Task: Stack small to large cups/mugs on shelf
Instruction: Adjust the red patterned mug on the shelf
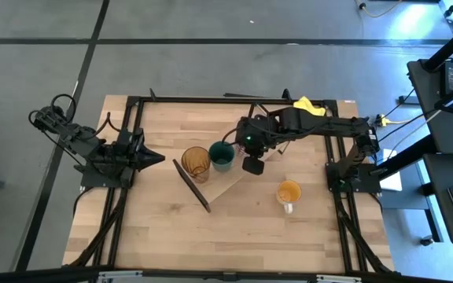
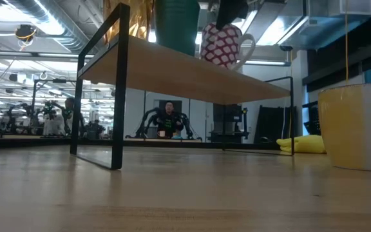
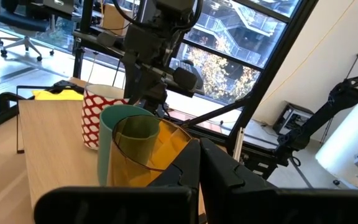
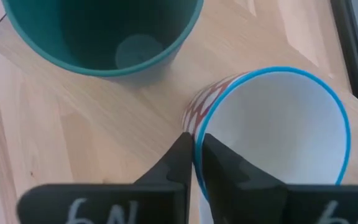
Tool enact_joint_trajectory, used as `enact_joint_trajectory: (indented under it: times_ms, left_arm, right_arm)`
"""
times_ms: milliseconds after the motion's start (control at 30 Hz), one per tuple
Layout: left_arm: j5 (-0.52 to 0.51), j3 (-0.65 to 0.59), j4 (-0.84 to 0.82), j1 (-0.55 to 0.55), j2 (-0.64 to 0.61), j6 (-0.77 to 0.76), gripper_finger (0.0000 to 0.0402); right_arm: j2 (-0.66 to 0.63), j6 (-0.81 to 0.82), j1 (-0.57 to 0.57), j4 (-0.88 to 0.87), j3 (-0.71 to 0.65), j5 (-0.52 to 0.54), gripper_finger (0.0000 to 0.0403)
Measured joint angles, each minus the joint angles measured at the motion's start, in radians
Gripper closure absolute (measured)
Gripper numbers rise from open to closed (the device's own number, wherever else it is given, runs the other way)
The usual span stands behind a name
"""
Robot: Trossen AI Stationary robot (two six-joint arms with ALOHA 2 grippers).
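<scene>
The right tool (image 4: pixel 194 163) was clenched on the white mug (image 4: pixel 272 130) rim, just beside the teal cup (image 4: pixel 104 31); releasing carelessly could tip it off the shelf (image 2: pixel 192 71).

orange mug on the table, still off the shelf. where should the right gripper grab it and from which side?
Judging from above: the orange mug stands upright and alone on the table, mouth open upward, handle toward the table's front edge. Probably pinch the rim wall opposite the handle, coming straight down, one finger inside. The right gripper is shut on the white mug the same way.
</scene>
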Motion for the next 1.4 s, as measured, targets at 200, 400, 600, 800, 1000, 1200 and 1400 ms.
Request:
enact_joint_trajectory:
  times_ms: [200, 400, 600, 800, 1000, 1200, 1400]
  left_arm:
    - [0.000, 0.000, 0.000, 0.000, 0.000, 0.000, 0.0401]
    - [0.000, 0.000, 0.000, 0.000, 0.000, 0.001, 0.0401]
    - [0.000, 0.000, -0.003, 0.000, 0.000, 0.002, 0.0401]
    - [0.000, 0.000, -0.015, 0.001, 0.000, 0.002, 0.0401]
    - [0.000, 0.000, -0.018, 0.001, -0.004, 0.001, 0.0401]
    - [0.000, 0.000, -0.021, 0.001, -0.013, -0.004, 0.0401]
    - [0.002, 0.000, -0.021, 0.001, -0.026, -0.004, 0.0401]
  right_arm:
    - [0.000, 0.000, 0.000, 0.003, 0.000, 0.001, 0.0347]
    - [0.000, 0.008, 0.000, 0.021, 0.000, 0.000, 0.0335]
    - [-0.001, 0.011, 0.000, 0.043, 0.000, 0.000, 0.0334]
    - [-0.001, 0.011, -0.008, 0.069, 0.000, -0.001, 0.0334]
    - [0.004, 0.011, -0.032, 0.081, 0.001, -0.015, 0.0334]
    - [0.039, -0.013, -0.041, 0.079, 0.001, -0.053, 0.0334]
    - [0.047, -0.021, -0.041, 0.094, 0.032, -0.054, 0.0334]
